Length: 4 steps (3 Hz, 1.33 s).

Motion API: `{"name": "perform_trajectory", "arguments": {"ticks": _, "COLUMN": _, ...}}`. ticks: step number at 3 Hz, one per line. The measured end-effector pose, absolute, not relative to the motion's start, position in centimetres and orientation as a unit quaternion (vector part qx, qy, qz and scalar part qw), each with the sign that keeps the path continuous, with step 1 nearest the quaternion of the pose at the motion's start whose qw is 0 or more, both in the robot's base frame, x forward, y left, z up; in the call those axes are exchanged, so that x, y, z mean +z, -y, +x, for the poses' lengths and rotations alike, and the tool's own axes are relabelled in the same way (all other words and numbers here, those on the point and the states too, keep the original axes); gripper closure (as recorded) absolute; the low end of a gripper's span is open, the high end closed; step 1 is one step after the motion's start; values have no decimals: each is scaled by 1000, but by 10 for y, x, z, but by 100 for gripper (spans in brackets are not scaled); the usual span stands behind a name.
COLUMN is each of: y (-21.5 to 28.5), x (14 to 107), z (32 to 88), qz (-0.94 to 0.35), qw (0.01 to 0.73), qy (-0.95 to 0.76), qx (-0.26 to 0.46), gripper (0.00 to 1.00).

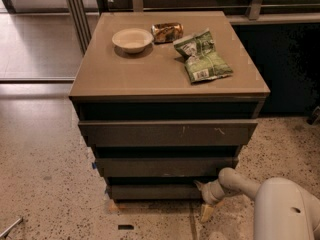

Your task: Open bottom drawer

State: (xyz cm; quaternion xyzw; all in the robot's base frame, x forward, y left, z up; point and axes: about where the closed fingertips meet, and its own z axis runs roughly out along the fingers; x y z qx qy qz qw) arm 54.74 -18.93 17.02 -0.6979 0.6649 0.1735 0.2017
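Observation:
The bottom drawer (155, 191) is the lowest, narrowest dark grey-brown front of the tan-topped cabinet (125, 79), just above the floor. The middle drawer front (165, 166) and the widest top front (167, 133) with white scuffs are above it. My white arm (280, 209) comes in from the lower right. My gripper (204, 194) is at the right end of the bottom drawer, with one fingertip at the drawer's top right corner and a tan finger (206, 211) hanging down toward the floor.
On the cabinet top lie a white bowl (132, 39), a crushed brown can (166, 32) and one green snack bag (201, 59). Speckled floor surrounds the cabinet. A dark panel (290, 69) stands to the right, metal posts (80, 14) at the back left.

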Motion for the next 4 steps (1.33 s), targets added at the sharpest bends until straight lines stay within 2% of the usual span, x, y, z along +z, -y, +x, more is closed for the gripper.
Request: {"name": "perform_trajectory", "arguments": {"ticks": 4, "y": 207, "x": 189, "z": 476, "qz": -667, "qw": 135, "qy": -690, "qx": 246, "gripper": 0}}
